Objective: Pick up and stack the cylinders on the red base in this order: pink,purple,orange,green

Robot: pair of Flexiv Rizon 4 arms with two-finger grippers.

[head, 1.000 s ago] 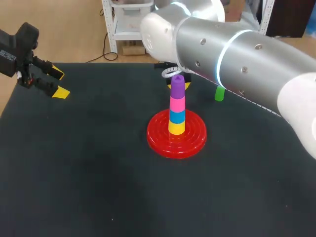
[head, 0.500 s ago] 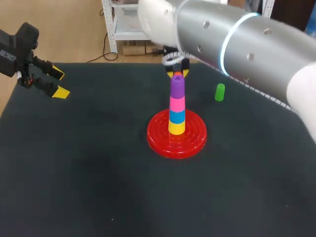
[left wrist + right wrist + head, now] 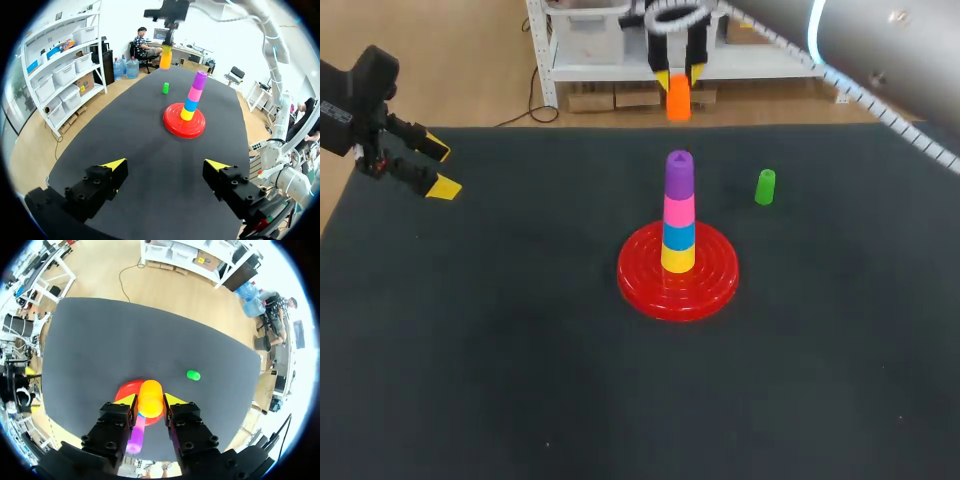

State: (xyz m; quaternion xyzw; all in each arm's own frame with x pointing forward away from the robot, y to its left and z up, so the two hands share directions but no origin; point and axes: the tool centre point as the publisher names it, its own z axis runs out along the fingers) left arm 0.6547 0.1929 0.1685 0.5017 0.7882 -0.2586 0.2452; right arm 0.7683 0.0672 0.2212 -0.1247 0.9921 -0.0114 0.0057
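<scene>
The right jaws grip the orange cylinder (image 3: 678, 98) high above the dark surface (image 3: 500, 350), probably ready to lower it onto the purple cylinder (image 3: 679, 172) topping the stack on the red base (image 3: 715, 285). The green cylinder (image 3: 765, 187) stands near the base. The left jaws hang wide open and empty at the surface's left edge. The head and right wrist views show the orange cylinder nearly lined up over the stack.
</scene>
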